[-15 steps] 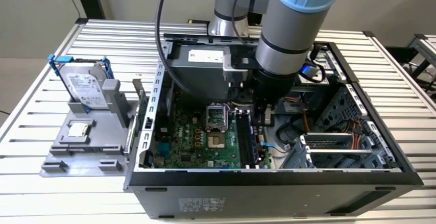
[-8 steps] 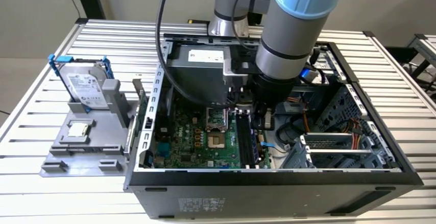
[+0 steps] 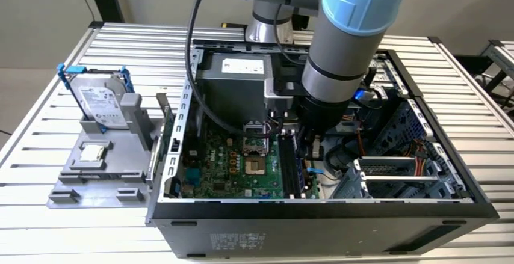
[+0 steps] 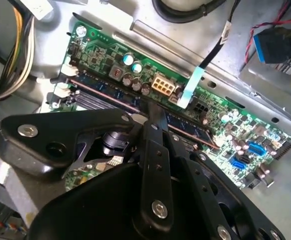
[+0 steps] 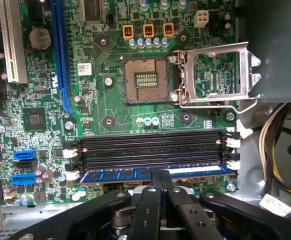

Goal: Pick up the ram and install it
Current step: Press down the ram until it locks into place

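Down inside the open computer case [image 3: 321, 207], arm [image 3: 341, 53] plunged toward the motherboard [image 3: 233, 168]. Tool [image 5: 160, 173] pinched together on the ram [image 5: 135, 175], fingers [image 5: 153, 200] closed over the stick's upper edge near its middle. Ram lying along the slot nearest the tool, parallel to the two bare black memory slots [image 5: 150, 147] just beside it, white end clips [image 5: 231, 141] at the tips. Beyond those slots, the empty processor socket [image 5: 146, 79] with its metal latch frame [image 5: 218, 75] flipped up. Same grip in the second wrist view: tool [image 4: 155, 122] on the ram [image 4: 105, 92]. Out on the desk [image 3: 48, 125], beside the case, hard drive [image 3: 100, 98] upright in a grey holder [image 3: 100, 168].
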`<state>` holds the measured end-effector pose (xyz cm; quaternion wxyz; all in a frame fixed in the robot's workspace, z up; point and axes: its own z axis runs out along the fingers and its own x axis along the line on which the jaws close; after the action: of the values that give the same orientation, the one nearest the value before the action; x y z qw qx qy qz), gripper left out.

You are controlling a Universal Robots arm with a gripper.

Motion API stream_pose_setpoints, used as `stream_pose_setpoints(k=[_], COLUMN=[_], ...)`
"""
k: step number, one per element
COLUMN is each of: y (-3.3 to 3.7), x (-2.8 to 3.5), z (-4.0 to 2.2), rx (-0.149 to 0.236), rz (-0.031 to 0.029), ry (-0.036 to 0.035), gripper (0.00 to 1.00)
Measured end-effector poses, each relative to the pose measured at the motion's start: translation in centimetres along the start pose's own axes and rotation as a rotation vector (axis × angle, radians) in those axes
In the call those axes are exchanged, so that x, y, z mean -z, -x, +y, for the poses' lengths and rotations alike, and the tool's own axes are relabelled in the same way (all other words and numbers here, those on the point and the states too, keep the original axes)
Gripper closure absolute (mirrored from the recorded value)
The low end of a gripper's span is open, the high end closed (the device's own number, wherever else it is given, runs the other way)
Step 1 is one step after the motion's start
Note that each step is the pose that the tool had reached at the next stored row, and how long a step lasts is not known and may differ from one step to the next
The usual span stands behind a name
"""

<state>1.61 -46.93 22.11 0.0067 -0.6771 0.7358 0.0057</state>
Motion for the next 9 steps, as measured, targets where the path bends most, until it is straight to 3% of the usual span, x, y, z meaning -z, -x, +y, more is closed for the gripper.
stream_pose_setpoints(k=[3,4,6,9], y=[-0.01,0.03,0.09,0.08], x=[-0.52,-0.42,0.18,1.6], z=[-0.02,-0.03,-0.01,-0.01], rx=[0.0,0.0,0.0,0.0], rz=[0.0007,0.0025,-0.004,-0.002], ry=[0.0,0.0003,-0.0006,-0.0003], gripper=[1.0,1.0,1.0,1.0])
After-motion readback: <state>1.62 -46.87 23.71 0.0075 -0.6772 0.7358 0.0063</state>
